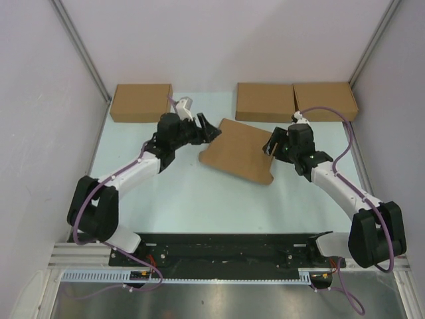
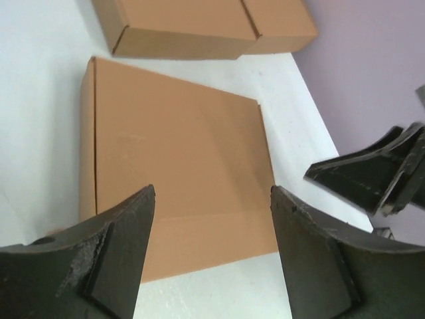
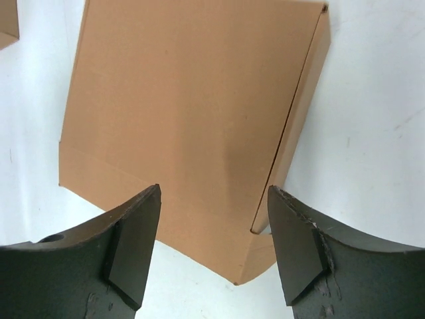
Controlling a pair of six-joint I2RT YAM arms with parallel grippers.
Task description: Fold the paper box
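While both pairs of jaws stand wide with nothing between them, you are holding nothing: the paper box [image 1: 238, 153] shows bare through each gap. Your left jaws hang over the box's far-left corner, your right jaws over its right edge; whether either touches the cardboard I cannot tell. The box lies shut and flat on the tabletop [image 1: 166, 193], turned askew and close to square, so there is no long axis to line up on, and neither arm is plainly nearer. At the box's side wall near your right jaws a seam looks slightly sprung; I judge a press there comes next. Three other boxes [image 1: 141, 102] lie beyond the box
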